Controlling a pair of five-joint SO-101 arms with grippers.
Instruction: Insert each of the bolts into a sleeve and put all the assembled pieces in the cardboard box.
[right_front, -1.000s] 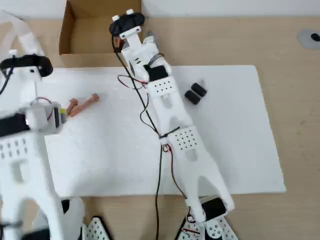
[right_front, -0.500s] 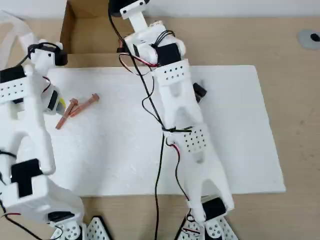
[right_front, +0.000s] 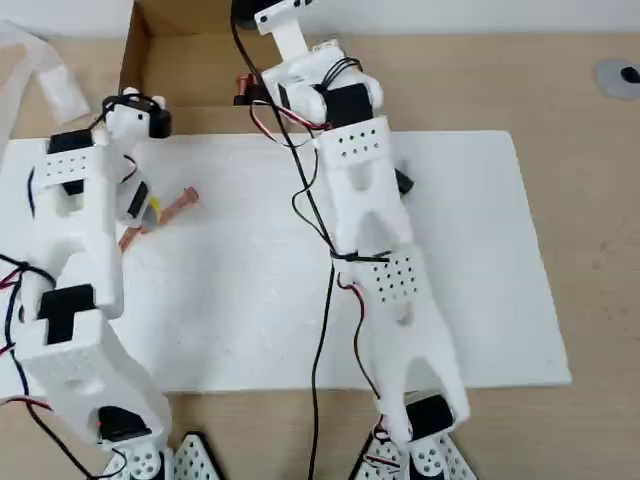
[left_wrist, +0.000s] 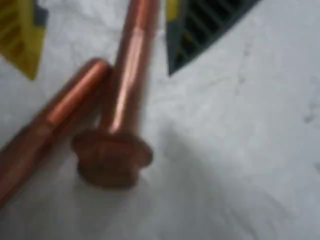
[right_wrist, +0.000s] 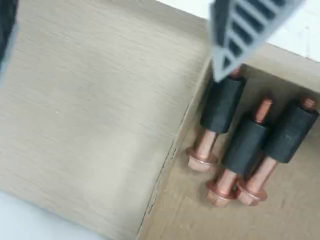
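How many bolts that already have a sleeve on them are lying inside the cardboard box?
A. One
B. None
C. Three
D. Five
C: the right wrist view shows three copper bolts, each with a black sleeve on its shaft, lying side by side on the floor of the cardboard box, next to its wall.

Robotics lab bench. Wood-grain table (right_front: 590, 200) with white foam sheet (right_front: 480, 260) as work mat. Two white printed arms (right_front: 370, 230) with exposed wires (right_front: 322, 330). Box (right_front: 180, 70) at far edge, desk grommet (right_front: 618, 76) far right.
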